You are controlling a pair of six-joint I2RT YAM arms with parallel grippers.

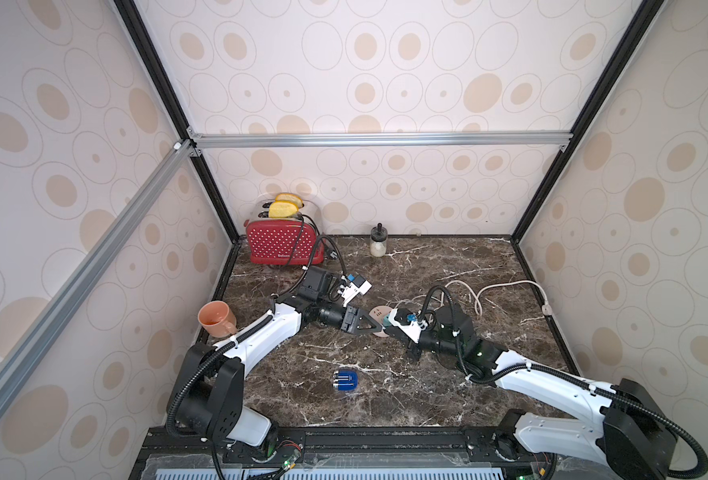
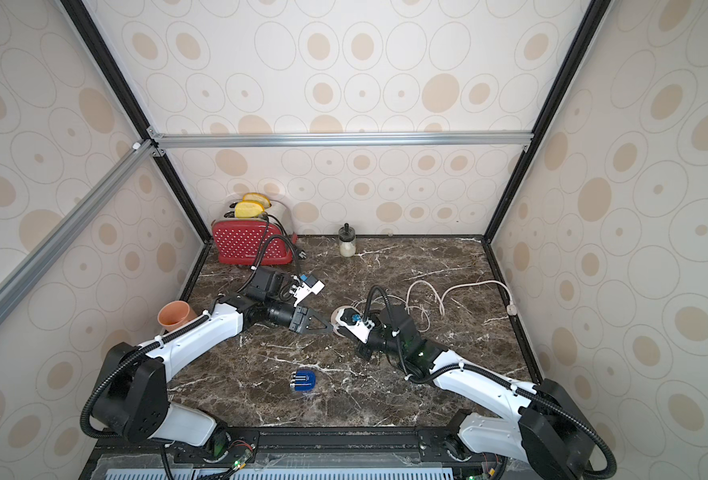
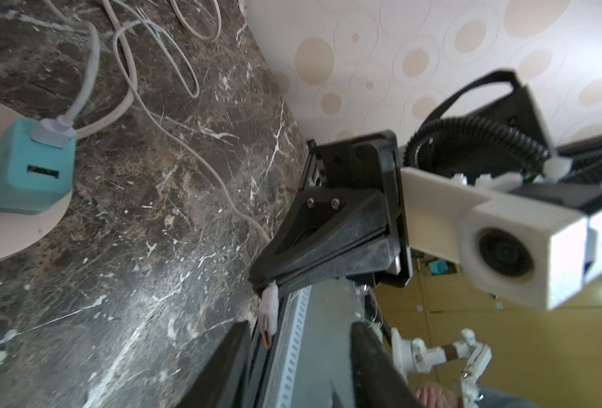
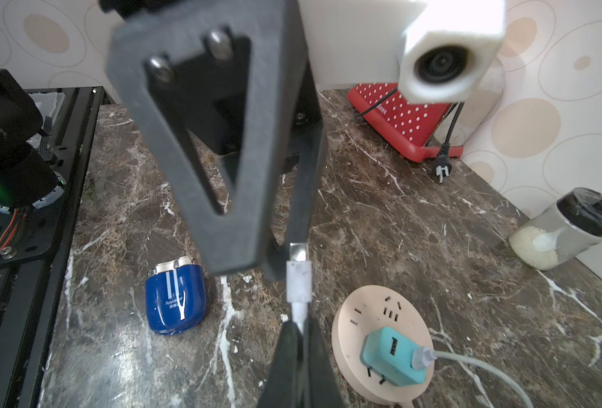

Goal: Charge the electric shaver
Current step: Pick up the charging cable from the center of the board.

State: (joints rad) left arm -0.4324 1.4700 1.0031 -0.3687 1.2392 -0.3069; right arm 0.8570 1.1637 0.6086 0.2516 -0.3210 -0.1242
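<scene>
Your right gripper [image 4: 300, 339] was pinching the white charging plug [image 4: 298, 279] just behind its metal tip. Your left gripper [image 3: 297, 353] stood with jaws spread, the plug's tip close by one of them. The electric shaver [image 4: 176, 300] lay on the marble counter [image 4: 398, 229], well apart from both jaws.

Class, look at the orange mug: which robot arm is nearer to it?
Left. The left arm has its white link right beside the orange mug; the right arm is on the opposite side of the scene, far from it.
</scene>
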